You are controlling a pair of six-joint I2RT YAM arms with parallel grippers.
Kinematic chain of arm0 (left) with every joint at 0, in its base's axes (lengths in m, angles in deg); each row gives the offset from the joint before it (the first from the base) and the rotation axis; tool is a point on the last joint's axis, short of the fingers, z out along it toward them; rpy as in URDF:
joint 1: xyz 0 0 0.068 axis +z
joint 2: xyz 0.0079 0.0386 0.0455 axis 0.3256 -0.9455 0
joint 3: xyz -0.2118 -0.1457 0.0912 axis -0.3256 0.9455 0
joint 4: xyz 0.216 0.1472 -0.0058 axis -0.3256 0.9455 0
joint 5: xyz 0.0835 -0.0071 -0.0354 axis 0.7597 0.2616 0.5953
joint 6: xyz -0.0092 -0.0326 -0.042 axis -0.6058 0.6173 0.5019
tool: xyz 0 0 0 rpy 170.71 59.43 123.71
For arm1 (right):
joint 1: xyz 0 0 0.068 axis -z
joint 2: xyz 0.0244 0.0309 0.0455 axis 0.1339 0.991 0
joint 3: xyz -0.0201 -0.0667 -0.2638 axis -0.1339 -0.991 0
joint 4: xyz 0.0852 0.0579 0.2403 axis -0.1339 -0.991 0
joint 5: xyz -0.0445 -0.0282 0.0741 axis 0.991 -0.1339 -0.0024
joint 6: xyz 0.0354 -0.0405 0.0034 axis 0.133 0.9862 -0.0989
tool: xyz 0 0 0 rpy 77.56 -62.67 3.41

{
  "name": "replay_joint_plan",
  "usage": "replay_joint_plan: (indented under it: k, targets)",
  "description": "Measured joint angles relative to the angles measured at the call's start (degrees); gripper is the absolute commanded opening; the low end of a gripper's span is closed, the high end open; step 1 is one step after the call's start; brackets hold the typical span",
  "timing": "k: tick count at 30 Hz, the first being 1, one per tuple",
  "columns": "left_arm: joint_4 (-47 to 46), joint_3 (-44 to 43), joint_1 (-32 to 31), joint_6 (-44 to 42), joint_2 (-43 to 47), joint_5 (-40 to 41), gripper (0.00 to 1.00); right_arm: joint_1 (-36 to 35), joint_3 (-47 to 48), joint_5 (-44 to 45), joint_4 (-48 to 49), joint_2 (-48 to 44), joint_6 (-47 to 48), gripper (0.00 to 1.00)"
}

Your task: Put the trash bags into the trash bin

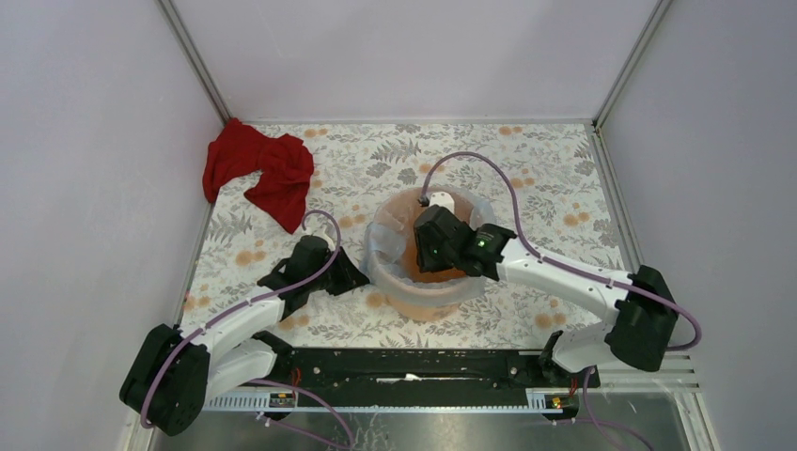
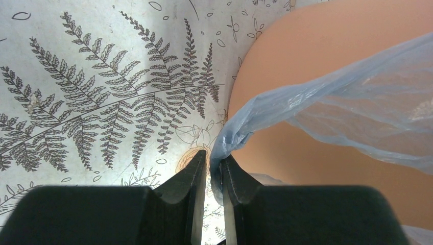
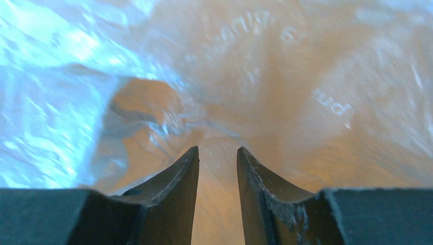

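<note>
Thin, wrinkly, translucent film trash bag (image 2: pixel 357 102); smooth matt plastic trash bin (image 2: pixel 316 46).

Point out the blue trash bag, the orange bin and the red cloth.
blue trash bag (image 2: pixel 357 97): left wrist view, draped film.
orange bin (image 2: pixel 316 41): left wrist view, bare wall.
red cloth (image 1: pixel 263 174): top view, middle.

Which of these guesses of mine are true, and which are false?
1. The left gripper pinches an edge of the trash bag. True.
2. The red cloth lies inside the trash bin. False: it lies on the table, apart from the bin, near the far left corner.
3. The right gripper reaches down inside the bin. True.
4. The bag lies flat on the table, away from the bin. False: it is draped over the bin's rim.
</note>
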Motion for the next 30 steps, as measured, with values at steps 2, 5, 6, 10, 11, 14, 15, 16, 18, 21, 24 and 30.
replay_joint_plan:
  k: [2, 5, 6, 10, 11, 14, 15, 16, 18, 21, 24, 30]
  targets:
    - [0.02, 0.00, 0.00, -0.02, -0.07, 0.00, 0.20, -0.02, 1.84, -0.63, 1.09, 2.14, 0.04, 0.41]
    - [0.02, 0.00, 0.00, -0.02, -0.11, 0.00, 0.20, -0.39, 4.98, -1.84, 2.23, 6.97, 0.24, 0.46]
    - [0.04, 0.00, 0.00, -0.02, -0.11, 0.00, 0.20, -0.68, 6.25, -2.23, 2.56, 8.76, 0.44, 0.48]
    - [0.17, 0.00, 0.00, -0.02, -0.09, 0.00, 0.21, -2.08, 8.59, -3.04, 2.86, 11.32, 1.16, 0.58]
    - [0.24, 0.00, 0.00, -0.02, -0.07, 0.00, 0.20, -2.38, 8.87, -2.71, 2.58, 11.23, 1.64, 0.60]
    - [0.66, 0.00, 0.00, -0.02, 0.04, 0.02, 0.21, -2.51, 9.03, -0.48, 1.70, 10.34, 2.84, 0.69]
    - [0.79, 0.00, 0.00, -0.02, 0.07, 0.02, 0.21, -2.38, 8.85, 0.50, 0.96, 9.51, 3.32, 0.72]
    - [0.83, 0.00, 0.00, -0.02, 0.07, 0.02, 0.21, -2.25, 8.59, 1.01, 0.55, 8.66, 3.65, 0.75]
    - [0.83, 0.00, 0.00, -0.04, 0.07, 0.04, 0.21, -1.77, 7.69, 2.23, -0.48, 6.01, 4.57, 0.79]
    - [0.83, 0.00, 0.00, -0.04, 0.04, 0.04, 0.21, -1.07, 6.60, 3.69, -2.25, 2.25, 5.35, 0.80]
    - [0.81, 0.00, 0.00, -0.04, 0.04, 0.04, 0.21, 0.63, 4.94, 5.11, -2.67, -0.76, 5.86, 0.76]
    - [0.87, 0.00, 0.00, -0.04, 0.22, 0.07, 0.22, 4.17, 2.34, 10.62, -4.87, -1.86, 6.03, 0.72]
